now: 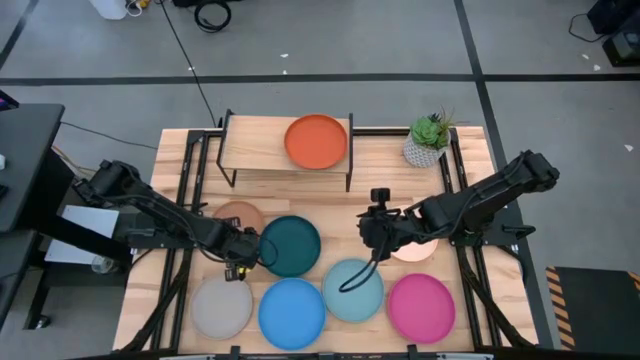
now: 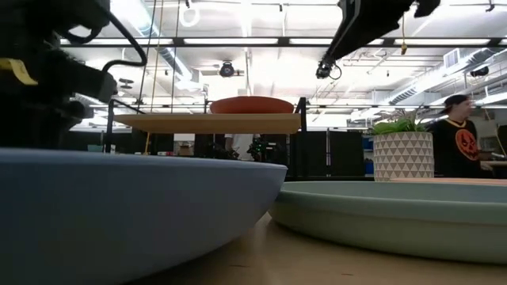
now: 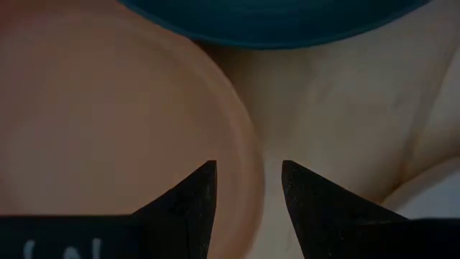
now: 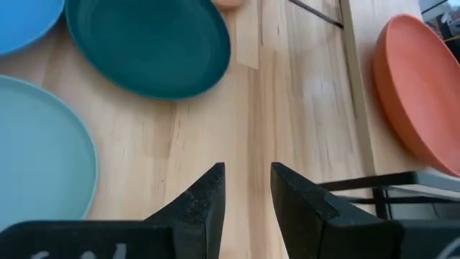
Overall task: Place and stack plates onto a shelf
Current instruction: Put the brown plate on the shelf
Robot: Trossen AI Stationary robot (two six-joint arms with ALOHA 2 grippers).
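**One plate up on the shelf, seven crowding the worktop**

The orange plate (image 1: 316,142) sits on the shelf (image 1: 255,146), toward its right end. The left gripper (image 1: 243,258), fingers slightly spread and empty, hangs low over the tan plate (image 1: 238,217), hemmed in by the dark teal plate (image 1: 291,245). The right gripper (image 1: 372,232), also narrowly parted, hovers above bare wood beside the cream plate (image 1: 414,248). A potted plant (image 1: 428,139) stands beside the shelf.

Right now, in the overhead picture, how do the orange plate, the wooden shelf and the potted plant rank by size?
1. The shelf, widest.
2. The orange plate, covering about half of it.
3. The potted plant, smallest.
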